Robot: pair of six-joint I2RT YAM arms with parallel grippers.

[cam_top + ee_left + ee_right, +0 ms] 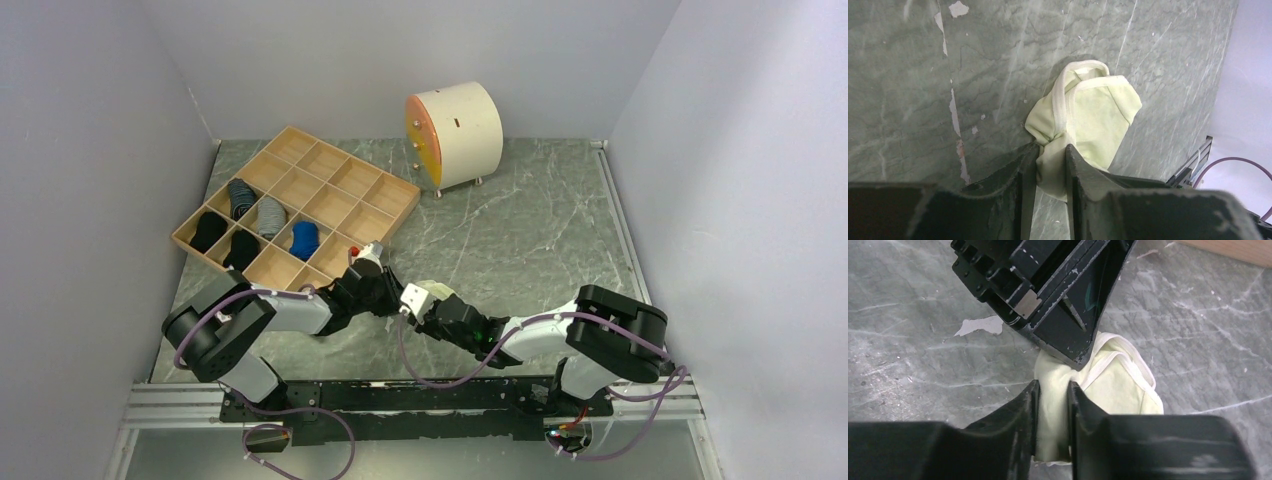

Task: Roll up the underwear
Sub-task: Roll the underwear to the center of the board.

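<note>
The pale yellow-green underwear (1095,107) lies bunched on the grey marbled table, its white trim on top. My left gripper (1050,152) is shut on a gathered fold at its near edge. My right gripper (1054,390) is shut on another fold of the same underwear (1120,387). The black body of the left gripper (1058,290) hangs just beyond it. In the top view both grippers meet near the table's front middle, left (388,298) and right (418,312), and they hide most of the garment.
A wooden grid organizer (330,190) stands at the back left with several rolled dark, grey and blue items in its left cells. A white round drum with an orange face (455,135) stands at the back middle. Grey walls enclose the table.
</note>
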